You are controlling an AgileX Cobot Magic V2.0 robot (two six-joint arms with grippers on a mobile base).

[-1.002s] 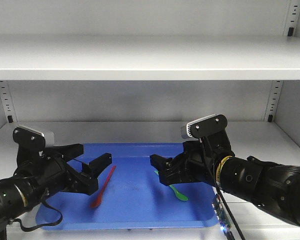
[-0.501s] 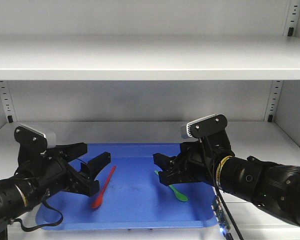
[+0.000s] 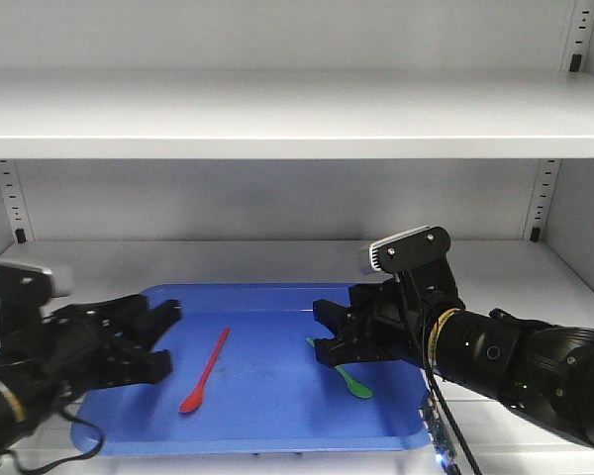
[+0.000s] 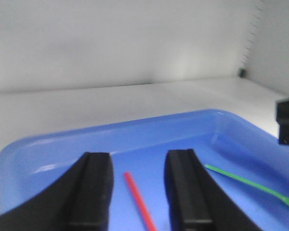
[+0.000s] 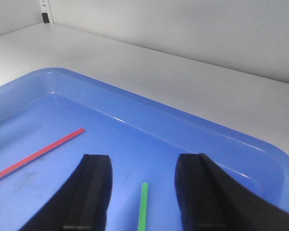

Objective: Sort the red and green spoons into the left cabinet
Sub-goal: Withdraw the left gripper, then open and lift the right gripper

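The red spoon (image 3: 206, 369) lies flat on the blue tray (image 3: 267, 396) of the left cabinet (image 3: 277, 114), bowl end toward the front. The green spoon (image 3: 354, 383) lies to its right on the same tray. My left gripper (image 3: 160, 336) is open, left of the red spoon and apart from it. In the left wrist view the red handle (image 4: 138, 199) shows between the open left gripper's (image 4: 137, 159) fingers. My right gripper (image 3: 323, 330) is open just above the green spoon. Its wrist view has the green handle (image 5: 143, 207) between the right gripper's (image 5: 144, 161) spread fingers, and the red handle (image 5: 38, 154) to the left.
The tray's raised rim (image 5: 159, 108) runs round both spoons. White shelf floor (image 3: 535, 267) extends behind and to the right of the tray. An upper shelf (image 3: 297, 139) hangs overhead. Slotted uprights (image 3: 544, 198) stand at the back corners.
My left arm has drawn back to the left and toward the front, away from the red spoon. The right gripper has barely shifted. Both spoons lie where they were.
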